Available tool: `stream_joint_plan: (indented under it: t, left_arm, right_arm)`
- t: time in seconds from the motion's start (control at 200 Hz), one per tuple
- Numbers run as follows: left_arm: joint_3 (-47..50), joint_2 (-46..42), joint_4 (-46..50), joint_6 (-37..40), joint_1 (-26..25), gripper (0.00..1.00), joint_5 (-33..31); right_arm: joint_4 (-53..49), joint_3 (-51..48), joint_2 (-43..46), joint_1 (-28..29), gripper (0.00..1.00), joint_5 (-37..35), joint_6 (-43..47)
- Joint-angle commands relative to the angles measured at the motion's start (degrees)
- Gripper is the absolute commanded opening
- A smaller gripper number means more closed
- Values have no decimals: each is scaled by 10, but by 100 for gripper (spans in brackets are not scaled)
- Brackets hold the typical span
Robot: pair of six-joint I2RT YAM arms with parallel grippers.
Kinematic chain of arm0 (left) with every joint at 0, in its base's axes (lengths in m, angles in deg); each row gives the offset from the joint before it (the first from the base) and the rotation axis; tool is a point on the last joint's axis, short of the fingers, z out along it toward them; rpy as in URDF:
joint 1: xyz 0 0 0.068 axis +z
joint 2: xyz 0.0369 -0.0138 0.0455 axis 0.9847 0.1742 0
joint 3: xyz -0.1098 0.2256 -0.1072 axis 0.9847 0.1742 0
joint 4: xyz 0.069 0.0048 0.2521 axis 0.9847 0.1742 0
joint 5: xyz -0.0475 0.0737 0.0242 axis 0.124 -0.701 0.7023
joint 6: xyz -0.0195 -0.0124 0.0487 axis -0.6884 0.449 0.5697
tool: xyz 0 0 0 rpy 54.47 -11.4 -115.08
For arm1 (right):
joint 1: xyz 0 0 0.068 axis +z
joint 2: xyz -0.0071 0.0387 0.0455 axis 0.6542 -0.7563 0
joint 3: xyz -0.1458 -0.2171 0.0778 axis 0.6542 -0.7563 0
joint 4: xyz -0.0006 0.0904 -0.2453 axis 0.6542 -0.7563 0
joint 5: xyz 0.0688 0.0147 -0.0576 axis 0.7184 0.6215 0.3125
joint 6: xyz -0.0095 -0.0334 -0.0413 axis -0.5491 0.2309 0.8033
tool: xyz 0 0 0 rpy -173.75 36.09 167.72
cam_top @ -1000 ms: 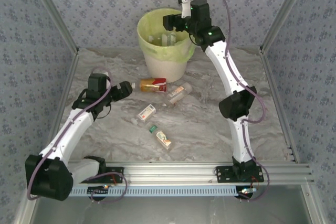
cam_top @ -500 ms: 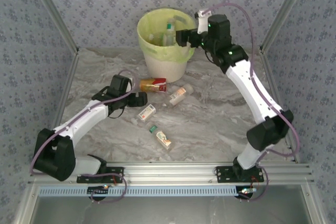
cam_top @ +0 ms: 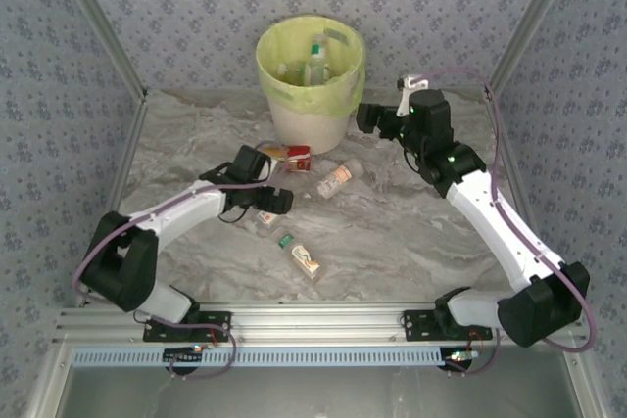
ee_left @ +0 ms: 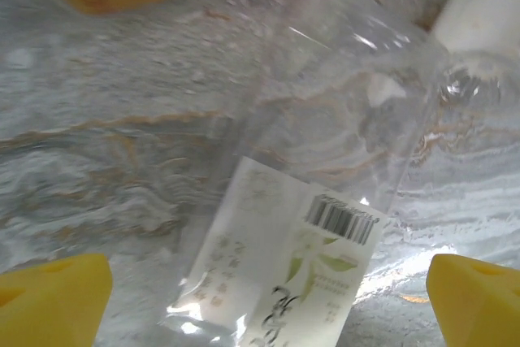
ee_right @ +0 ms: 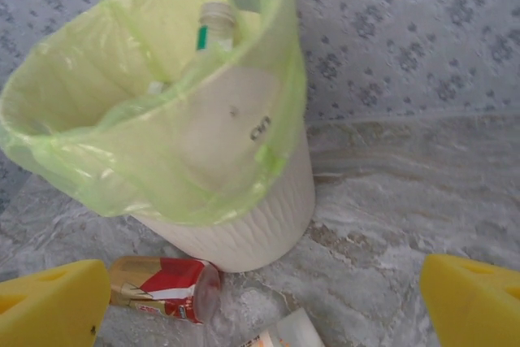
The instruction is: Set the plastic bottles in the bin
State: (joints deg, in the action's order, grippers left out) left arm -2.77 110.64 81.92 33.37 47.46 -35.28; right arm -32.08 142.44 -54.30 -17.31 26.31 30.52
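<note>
Top external view: the bin (cam_top: pixel 310 126) is a round, ribbed white bucket lined with a thin, crinkled yellow-green bag, standing at the back of the marbled grey table (cam_top: pixel 402 232) with several clear plastic bottles (cam_top: pixel 314 54) upright inside. More bottles lie on their sides in front of it: a red-and-gold-labelled bottle (cam_top: pixel 292 154), a clear bottle with an orange-and-white label (cam_top: pixel 336 179) and a green-capped bottle (cam_top: pixel 301 254) nearer the arm bases. A second ago the right gripper (cam_top: pixel 370 116) hung over the bin's mouth; it has since pulled back and down to just right of the bin, its elbow swung out low to the right. The left arm, then bent near the left wall, has stretched across to the lying bottles, and the left gripper (cam_top: pixel 275 200) now points down over them. In the left wrist view a glossy white-labelled bottle (ee_left: pixel 325 201) with a barcode lies between the yellow fingertips (ee_left: pixel 57 302), which stand wide apart and clear of it. In the right wrist view the jaws are likewise spread with nothing between them, facing the bin.
</note>
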Motion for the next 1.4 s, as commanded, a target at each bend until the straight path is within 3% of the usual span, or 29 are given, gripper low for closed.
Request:
stream_joint_plan:
  t: [0.0,0.175,0.42,0.755,1.039,1.199,1.394]
  left_arm:
    - [-34,41,8,53,-31,99,-19]
    - [-73,110,28,43,-54,99,-112]
    - [-90,150,22,42,-54,96,-109]
    - [-95,165,27,51,-55,83,-122]
    - [-78,114,22,50,-54,65,-122]
    - [-67,76,21,51,-54,48,-123]
    - [-39,13,0,74,-54,9,-85]
  right_arm:
    - [15,-52,36,-10,100,-44,-59]
    - [21,-81,64,-31,100,-52,-83]
    - [8,-78,68,-39,100,-49,-82]
    - [19,-86,68,-42,100,-42,-92]
    - [22,-91,68,-42,100,-43,-100]
    - [35,-92,69,-43,100,-39,-98]
    - [63,-108,91,-43,100,-38,-95]
